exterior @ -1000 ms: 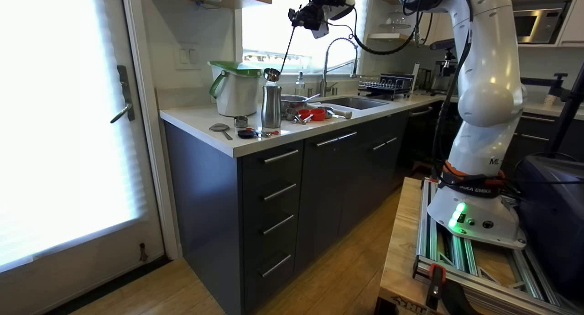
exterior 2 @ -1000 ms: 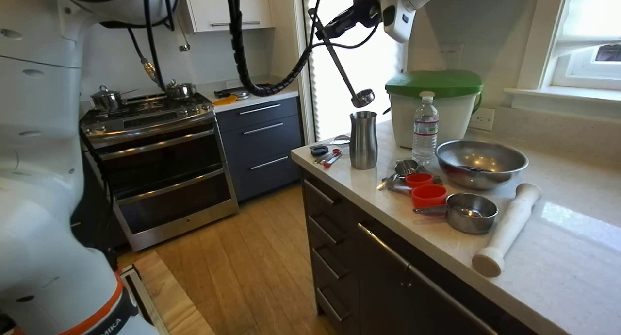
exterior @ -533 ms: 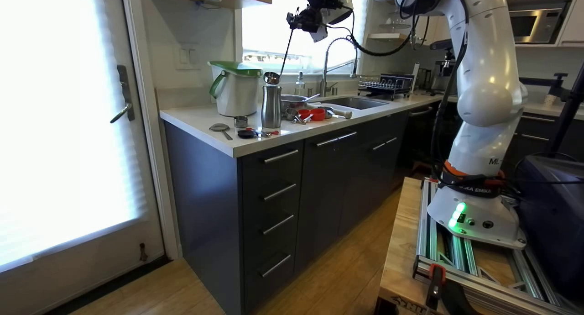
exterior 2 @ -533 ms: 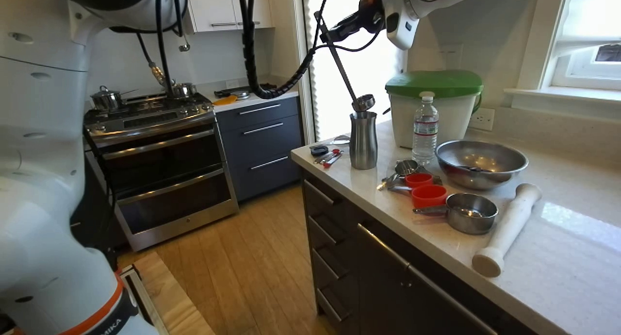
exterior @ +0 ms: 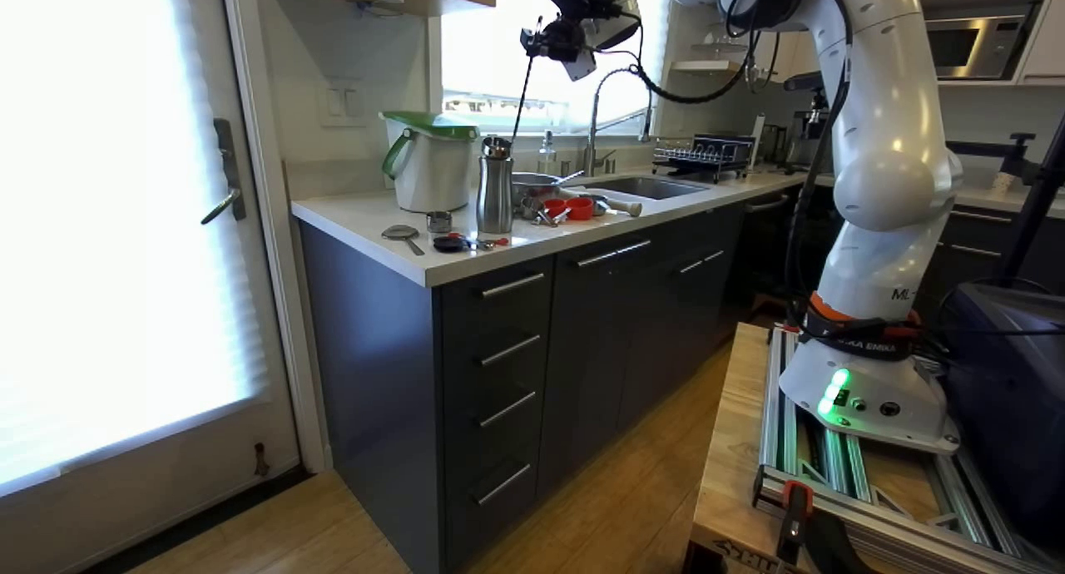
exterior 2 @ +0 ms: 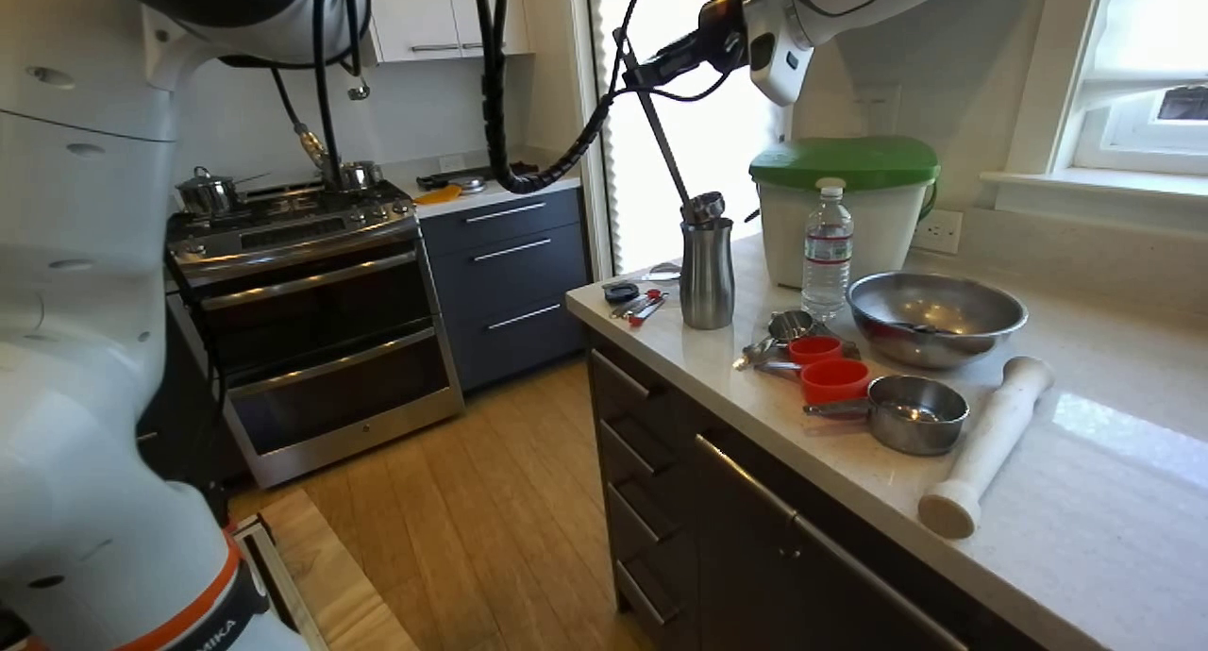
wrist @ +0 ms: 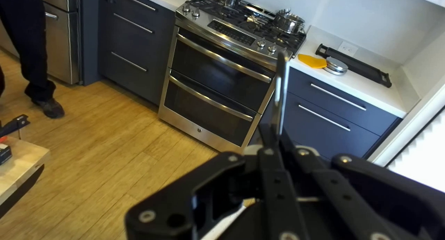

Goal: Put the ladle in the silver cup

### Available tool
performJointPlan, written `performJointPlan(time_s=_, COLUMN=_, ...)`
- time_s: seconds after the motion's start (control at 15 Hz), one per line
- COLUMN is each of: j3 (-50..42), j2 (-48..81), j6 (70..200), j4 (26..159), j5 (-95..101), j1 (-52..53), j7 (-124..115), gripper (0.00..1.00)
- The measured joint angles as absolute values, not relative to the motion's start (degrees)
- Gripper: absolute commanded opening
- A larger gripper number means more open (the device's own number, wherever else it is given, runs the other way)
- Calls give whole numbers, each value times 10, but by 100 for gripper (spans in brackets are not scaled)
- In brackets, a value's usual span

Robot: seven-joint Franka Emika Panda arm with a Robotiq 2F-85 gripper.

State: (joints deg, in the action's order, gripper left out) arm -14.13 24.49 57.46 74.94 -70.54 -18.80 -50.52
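Black gripper clamped on tilted ladle, lower end at rim of silver cup, contact unclear, person's leg only in wrist view.

In an exterior view the ladle slants down to the mouth of the cup on the counter, with a bottle to the cup's right before the bucket, and, farther right, a mixing bowl behind a measuring cup.
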Motion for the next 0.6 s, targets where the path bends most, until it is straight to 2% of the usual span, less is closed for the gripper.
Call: performJointPlan(time_s=0.6, j3=-140, j2=254, j6=575, j4=749, j5=-705, j1=-191, j7=-507, gripper=1)
